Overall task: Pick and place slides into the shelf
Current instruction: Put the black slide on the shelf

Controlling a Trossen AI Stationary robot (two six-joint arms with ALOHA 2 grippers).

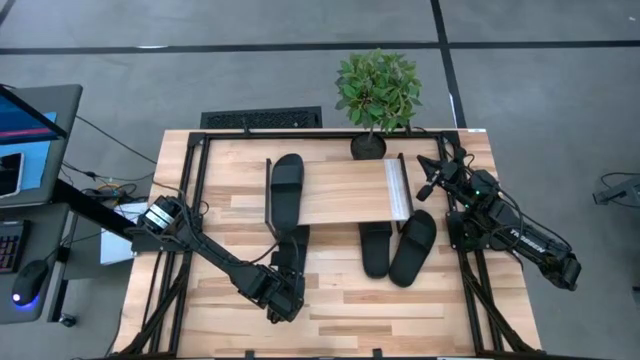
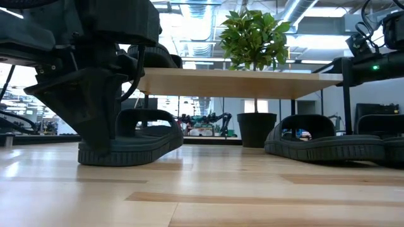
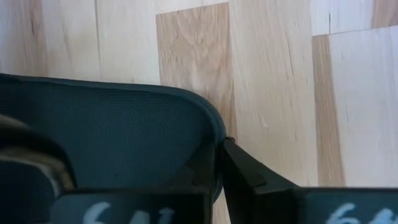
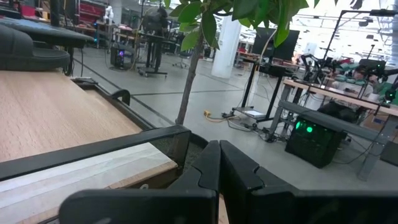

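Note:
Four black slides show. One slide (image 1: 285, 185) lies flat on the left part of the light-wood shelf (image 1: 345, 192). Two slides (image 1: 375, 250) (image 1: 415, 246) lie side by side on the table in front of the shelf's right end. The fourth slide (image 1: 293, 250) lies on the table before the shelf's left end, with my left gripper (image 1: 283, 292) shut at its near end. My right gripper (image 1: 432, 178) is shut and hovers by the shelf's pale strip (image 1: 398, 188), touching nothing. My left gripper is shut at the near end of the fourth slide, with nothing thick between the two fingers (image 3: 249, 177). The fingers come from above, pointing down (image 2: 95, 142). The slide's sole (image 2: 136, 154) rests flat on the table.
A potted plant (image 1: 377, 95) stands at the table's far edge behind the shelf. The shelf stands on thin black legs (image 2: 346, 104) with open space beneath. Black frame rails (image 1: 190, 200) run along the table's sides. Bare tabletop (image 1: 370, 310) lies near the front edge.

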